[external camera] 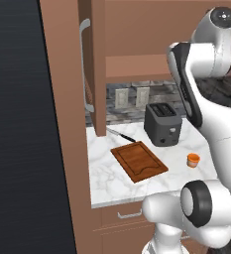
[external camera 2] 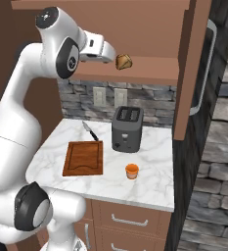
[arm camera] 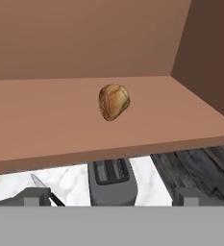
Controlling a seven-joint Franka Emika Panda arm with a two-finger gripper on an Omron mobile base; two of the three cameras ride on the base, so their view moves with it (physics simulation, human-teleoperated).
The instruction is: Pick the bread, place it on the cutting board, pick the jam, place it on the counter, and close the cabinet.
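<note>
Dark fingertips sit wide apart at the bottom of my hand view, so my gripper (arm camera: 111, 199) is spread and holds nothing, with the bread (arm camera: 114, 101) lying ahead of it on the shelf (arm camera: 46, 120) of the open cabinet (external camera 2: 135, 29). In the right base view the hand (external camera 2: 98, 51) is level with that shelf and the bread (external camera 2: 124, 62) is just beyond it, apart from the fingers. My worry is the approach: the loaf is rounded and loose, so I judge that if I drive in off-centre one finger could nudge it and roll it deeper or toward the side wall. Coming in too low could knock the fingers on the shelf's front edge. Below, the toaster (external camera 2: 126, 128) stands on the counter (external camera 2: 154, 181), with the cutting board (external camera 2: 84, 158) and a knife (external camera 2: 90, 131) to its left and the jam (external camera 2: 131, 170) in front; a dropped loaf might land on any of them.
</note>
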